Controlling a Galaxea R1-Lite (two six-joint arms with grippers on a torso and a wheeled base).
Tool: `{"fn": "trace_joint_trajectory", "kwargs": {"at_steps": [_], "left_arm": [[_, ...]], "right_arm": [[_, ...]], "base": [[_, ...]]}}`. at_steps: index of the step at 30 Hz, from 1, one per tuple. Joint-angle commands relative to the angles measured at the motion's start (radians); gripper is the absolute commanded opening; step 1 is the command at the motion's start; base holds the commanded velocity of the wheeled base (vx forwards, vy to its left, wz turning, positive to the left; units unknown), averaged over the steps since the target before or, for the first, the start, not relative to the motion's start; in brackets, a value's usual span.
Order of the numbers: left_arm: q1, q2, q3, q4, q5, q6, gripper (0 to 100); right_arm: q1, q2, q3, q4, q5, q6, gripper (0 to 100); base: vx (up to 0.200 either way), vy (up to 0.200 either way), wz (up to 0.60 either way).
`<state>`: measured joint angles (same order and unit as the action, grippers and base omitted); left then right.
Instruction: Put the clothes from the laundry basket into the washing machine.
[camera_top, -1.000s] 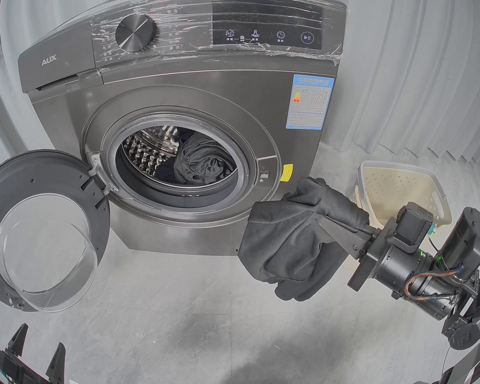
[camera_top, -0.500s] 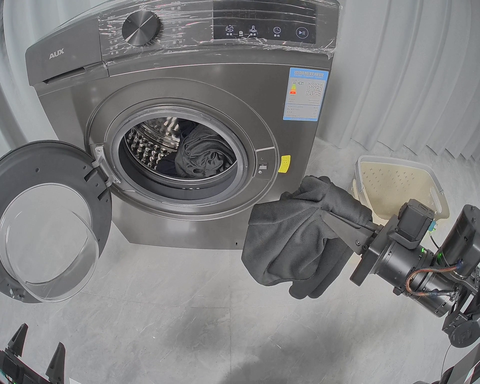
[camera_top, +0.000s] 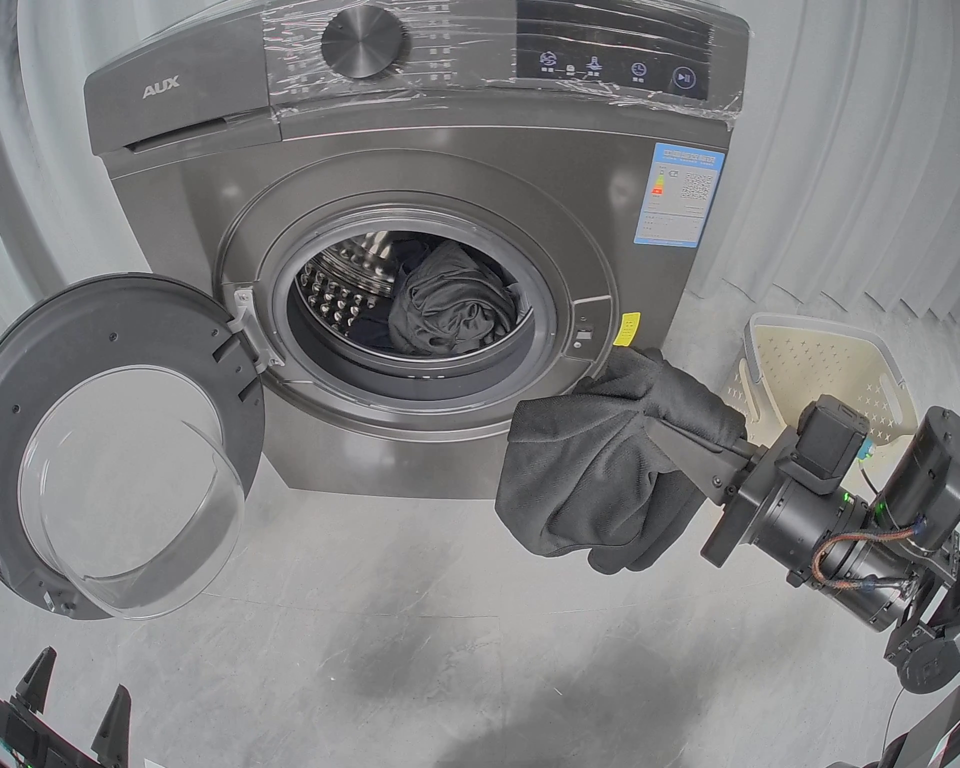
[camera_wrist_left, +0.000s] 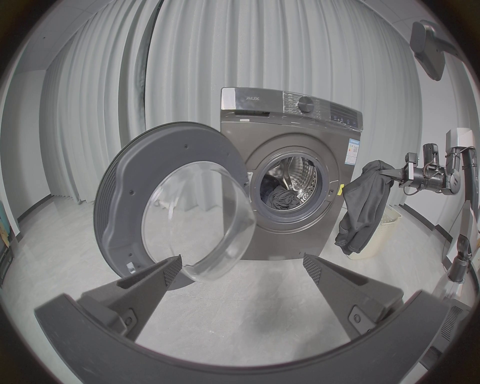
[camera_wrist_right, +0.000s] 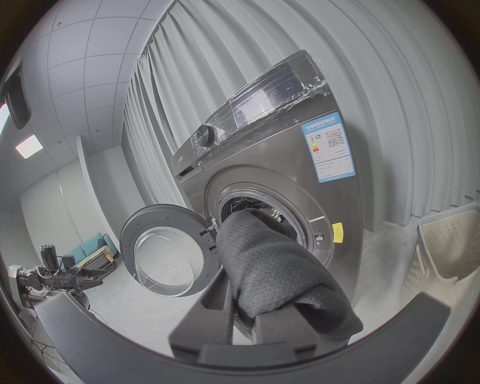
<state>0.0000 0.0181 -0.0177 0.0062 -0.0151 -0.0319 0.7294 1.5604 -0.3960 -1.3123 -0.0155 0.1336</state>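
I held the dark garment (camera_top: 590, 470) in the right jaws, shut tight on its bunched top. It hung clear of the floor (camera_top: 400, 620), near the front right corner of the washing machine (camera_top: 430, 170) — ready, I judged, for the open drum (camera_top: 340, 285). Left jaws gaped empty.

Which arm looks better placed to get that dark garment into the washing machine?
The right. The right gripper is shut on the dark garment, held up close to the washing machine and its open mouth. The left gripper sits low, open and empty, farther back.
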Motion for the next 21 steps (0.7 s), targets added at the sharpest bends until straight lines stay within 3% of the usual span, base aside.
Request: {"fn": "trace_joint_trajectory", "kwargs": {"at_steps": [1, 16, 21], "left_arm": [[-0.002, -0.009, 0.016, 0.0, 0.0, 0.0, 100], [0.0, -0.009, 0.016, 0.0, 0.0, 0.001, 100], [0.0, -0.009, 0.018, -0.002, -0.002, 0.018, 100]], "right_arm": [[0.001, 0.0, -0.001, -0.001, 0.0, 0.0, 0], [0.002, 0.006, 0.0, 0.001, 0.0, 0.001, 0], [0.013, 0.03, 0.0, -0.013, 0.002, 0.015, 0]], "base": [[0.0, 0.2, 0.0], [0.0, 0.0, 0.0], [0.0, 0.0, 0.0]]}}
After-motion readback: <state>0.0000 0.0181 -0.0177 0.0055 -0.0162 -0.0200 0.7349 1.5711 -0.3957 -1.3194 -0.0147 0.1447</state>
